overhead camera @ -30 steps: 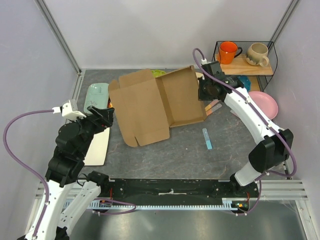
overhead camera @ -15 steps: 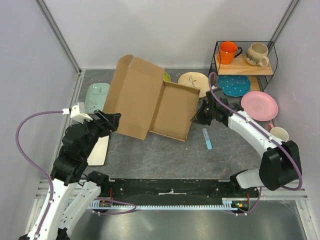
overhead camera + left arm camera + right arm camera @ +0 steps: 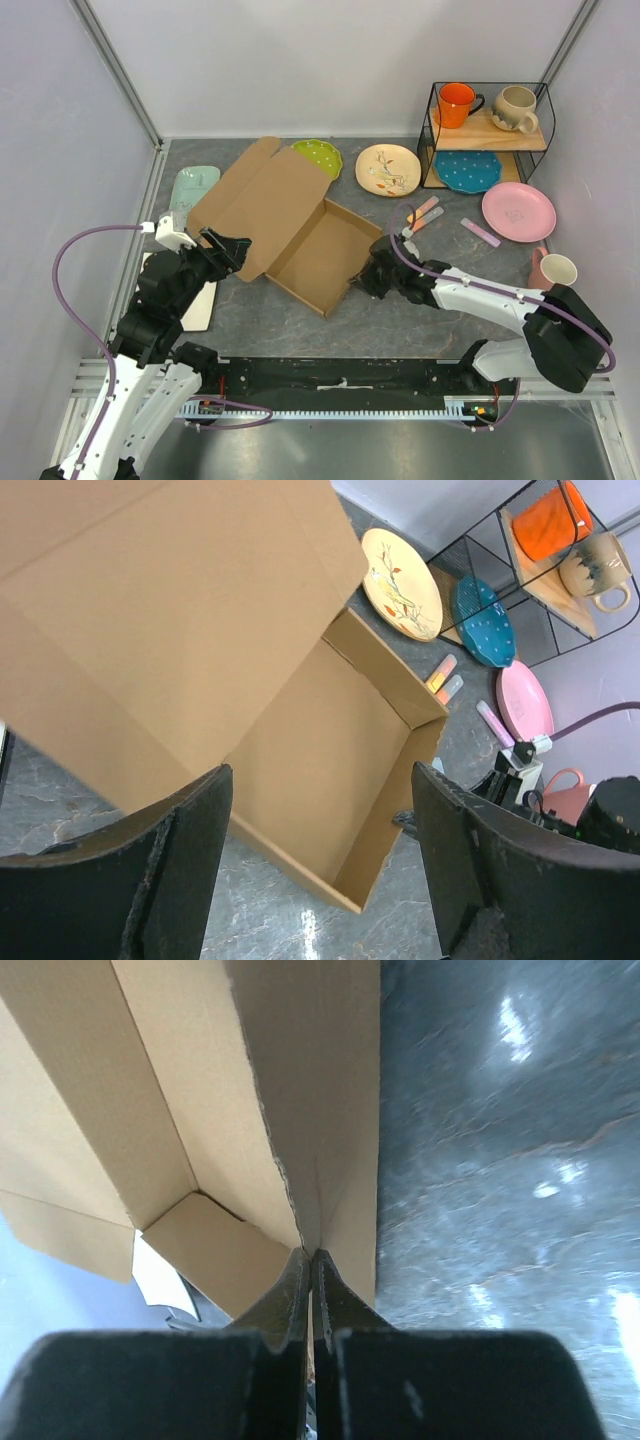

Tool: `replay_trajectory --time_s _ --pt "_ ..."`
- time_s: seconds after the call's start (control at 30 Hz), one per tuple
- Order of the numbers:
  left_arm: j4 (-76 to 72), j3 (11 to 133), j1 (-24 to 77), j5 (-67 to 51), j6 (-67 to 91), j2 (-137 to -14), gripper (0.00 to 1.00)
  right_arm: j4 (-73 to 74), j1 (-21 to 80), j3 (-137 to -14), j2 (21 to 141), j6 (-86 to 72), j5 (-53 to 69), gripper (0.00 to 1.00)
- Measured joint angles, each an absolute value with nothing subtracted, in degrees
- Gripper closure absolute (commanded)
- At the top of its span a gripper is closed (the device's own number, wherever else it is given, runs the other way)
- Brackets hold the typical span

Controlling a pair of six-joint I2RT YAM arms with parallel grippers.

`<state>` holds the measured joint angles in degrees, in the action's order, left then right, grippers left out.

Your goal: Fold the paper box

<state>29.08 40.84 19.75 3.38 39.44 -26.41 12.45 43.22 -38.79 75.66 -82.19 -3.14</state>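
The brown paper box [image 3: 300,240] lies open on the table's middle, its tray part [image 3: 322,255] facing up and its wide lid flap [image 3: 262,200] spread to the back left. My right gripper [image 3: 366,278] is shut on the box's near right wall; in the right wrist view the fingers [image 3: 312,1278] pinch the cardboard edge [image 3: 320,1140]. My left gripper [image 3: 232,252] is open and empty just left of the box, near the lid's front edge. In the left wrist view the box [image 3: 300,740] fills the space beyond the open fingers [image 3: 190,840].
Behind the box lie a green plate [image 3: 320,157] and a cream plate [image 3: 388,168]. A wire shelf [image 3: 488,120] holds two mugs and a teal plate. A pink plate [image 3: 518,211], a cup [image 3: 555,270], pens [image 3: 425,212] and a white tray [image 3: 195,300] lie around.
The right gripper has pulled the box down and toward the front, laying it flat from a raised, tilted pose. The lid flap has opened to the back left. The left arm moved slightly forward.
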Motion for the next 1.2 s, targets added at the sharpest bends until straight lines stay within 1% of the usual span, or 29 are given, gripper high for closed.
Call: replay_trajectory --time_s 0.03,0.07,0.1,0.17,0.2,0.27,0.3,0.33,0.4,0.53,0.67,0.77,0.83,0.9,1.0,1.2 --pt "29.08 40.84 19.75 3.38 39.44 -26.44 0.22 11.35 45.1 -38.79 75.92 -84.2 -4.54 1.0" --pt "29.06 40.84 19.75 3.33 39.44 -26.44 0.22 10.63 46.37 -38.79 76.23 -85.69 -5.54 0.96" --pt "29.06 40.84 19.75 3.36 39.44 -26.44 0.22 9.78 47.83 -38.81 76.64 -87.29 -6.68 0.76" --pt "29.08 40.84 19.75 3.33 39.44 -26.44 0.22 8.43 50.02 -39.03 77.91 -89.45 -8.12 0.58" --pt "29.08 40.84 19.75 3.36 39.44 -26.44 0.22 7.94 50.81 -39.46 78.74 -89.73 -8.56 0.45" --pt "29.1 40.84 19.75 3.38 39.44 -26.44 0.22 7.77 51.59 -40.73 80.05 -89.69 -9.13 0.36" --pt "29.1 40.84 19.75 3.4 39.44 -26.44 0.21 8.08 51.77 -41.47 80.34 -88.71 -9.37 0.3" --pt "29.1 40.84 19.75 3.42 39.44 -26.44 0.21 8.6 51.92 -42.28 80.36 -87.64 -9.61 0.27" --pt "29.21 40.84 19.75 3.49 39.42 -26.44 0.21 10.17 51.94 -43.94 79.96 -84.66 -10.37 0.24" --pt "30.06 40.84 19.75 3.95 39.38 -26.33 0.21 17.28 52.31 -47.35 76.34 -75.57 -13.78 0.23" --pt "30.48 40.84 19.77 4.29 39.31 -25.43 0.21 25.19 52.47 -48.23 66.13 -67.57 -23.53 0.25" --pt "30.7 40.8 20.03 4.36 39.31 -24.49 0.21 27.22 48.29 -44.42 56.93 -63.94 -28.75 0.26" --pt "30.52 40.1 20.27 4.36 39.31 -23.77 0.21 28.73 42.68 -41.12 54.3 -62.46 -30.94 0.26" --pt "30.59 38.94 20.38 4.34 39.31 -23.42 0.21 30.09 40.34 -38.02 55.2 -61.3 -33.1 0.27" --pt "31.2 37.58 20.38 4.27 39.33 -23.49 0.21 31.16 40.16 -34.72 60.64 -60.1 -33.56 0.27" --pt "31.22 37.28 20.4 4.16 39.31 -23.51 0.21 29.47 39.83 -33.34 68.47 -58.33 -34.94 0.27"
